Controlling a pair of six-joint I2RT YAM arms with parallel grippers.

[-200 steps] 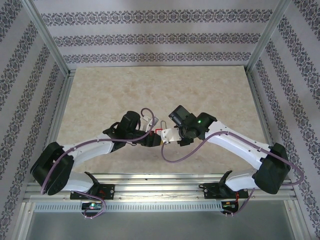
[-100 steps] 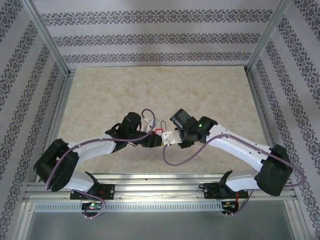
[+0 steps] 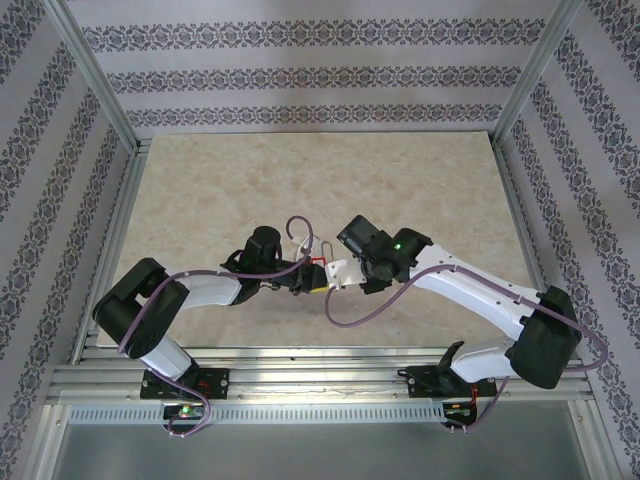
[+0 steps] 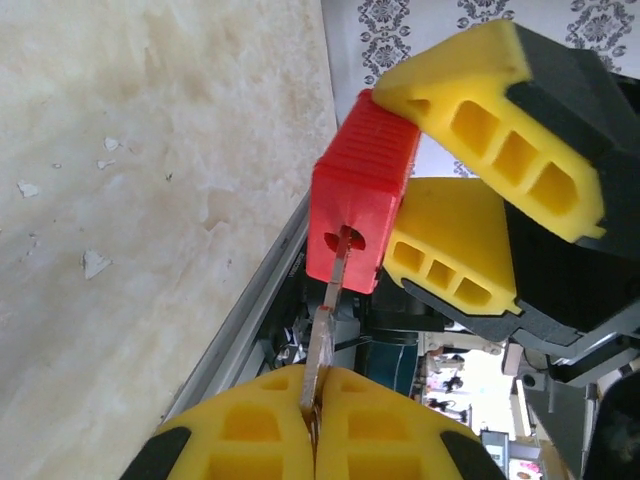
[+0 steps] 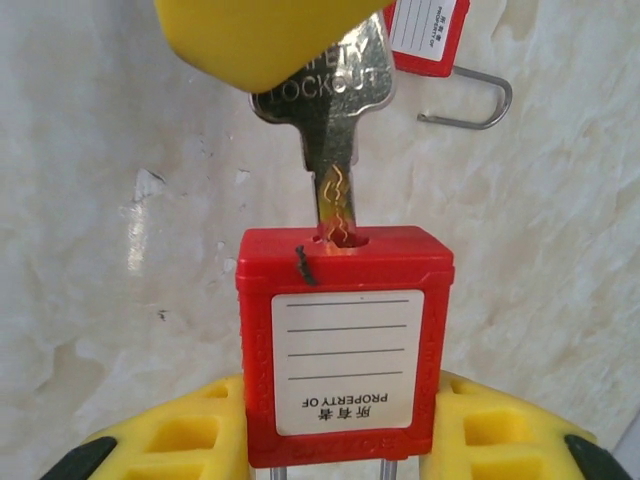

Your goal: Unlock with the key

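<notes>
Two arms are meeting over the near middle of the bench (image 3: 400, 190). The left tool (image 4: 312, 415) is pinching the thin key (image 4: 322, 330) tight. The right tool (image 5: 345, 445) is gripping the red padlock (image 5: 345, 340) from both sides. The key is sitting in the padlock's keyhole, with its blade part of the way in.

A second red padlock (image 5: 428, 32) is lying flat on the bench just behind, apart from the held one, and its silver loop (image 5: 478, 100) is pointing to the back. Purple cables (image 3: 350, 318) are hanging from both arms close by.

From above, the arms are covering most of the lock and key, and just a bit of red is peeking out between them. The right wrist view is showing much more: the white label on the padlock and the letters on the key's head, though a yellow finger (image 5: 260, 35) is hiding the top of that head. The left wrist view is showing the key edge-on, going into the round keyhole.
</notes>
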